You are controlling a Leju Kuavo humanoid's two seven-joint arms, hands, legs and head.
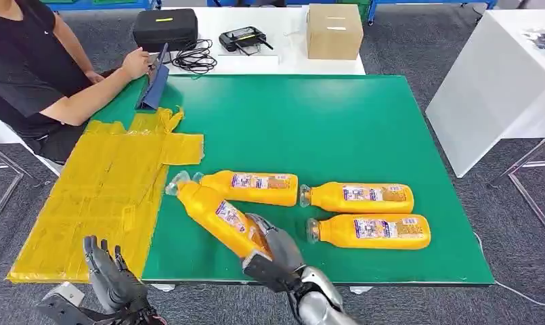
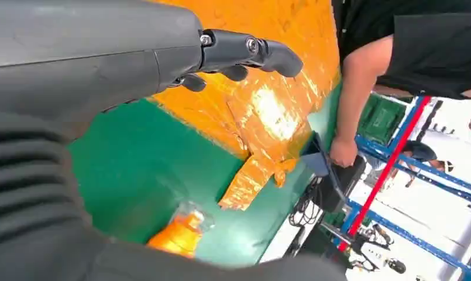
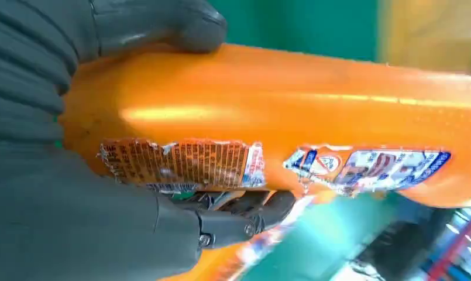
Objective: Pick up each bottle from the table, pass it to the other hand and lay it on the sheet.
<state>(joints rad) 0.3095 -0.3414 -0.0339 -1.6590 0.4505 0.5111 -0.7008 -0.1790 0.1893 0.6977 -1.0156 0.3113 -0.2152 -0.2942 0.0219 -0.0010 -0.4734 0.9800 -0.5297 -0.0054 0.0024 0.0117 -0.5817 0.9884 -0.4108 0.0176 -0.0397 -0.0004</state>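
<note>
Held bottle (image 1: 219, 213) in right hand (image 1: 273, 247), fingers wrapped round its base end, cap pointing toward yellow sheet (image 1: 100, 196), just beside its edge. Three more bottles (image 1: 364, 213) lie on green table (image 1: 323, 128), right of the held one. Left hand (image 1: 110, 274) empty, fingers spread, near sheet's front corner

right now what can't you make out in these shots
- Held bottle: its base, covered by the right hand in the head view.
- Its label text: blurred in the right wrist view.
- Left hand: wrist cut off by the bottom edge of the head view.
- Yellow sheet: its near part, behind that hand.
</note>
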